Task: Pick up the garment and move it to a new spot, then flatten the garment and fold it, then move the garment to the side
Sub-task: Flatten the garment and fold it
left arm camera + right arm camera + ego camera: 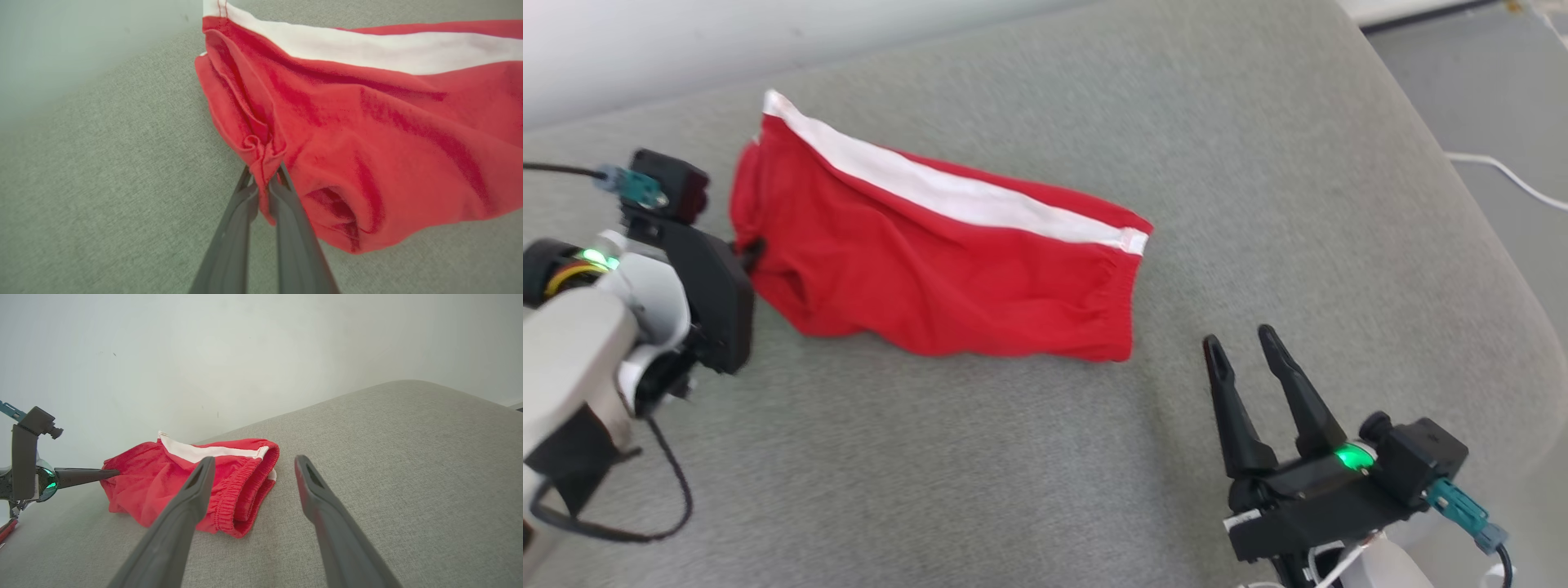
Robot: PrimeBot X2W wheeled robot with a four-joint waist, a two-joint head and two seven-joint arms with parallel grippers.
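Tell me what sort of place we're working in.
Probably indoors, a living room or bedroom: the red shorts lie on a grey upholstered cushion, against a plain pale wall, white cable on the floor.

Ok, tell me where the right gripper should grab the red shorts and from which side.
Probably best: grip the gathered waistband of the shorts, at the corner nearest the right gripper, coming in low from that side. That thick edge faces its open jaws, and the left gripper pinches the opposite end.
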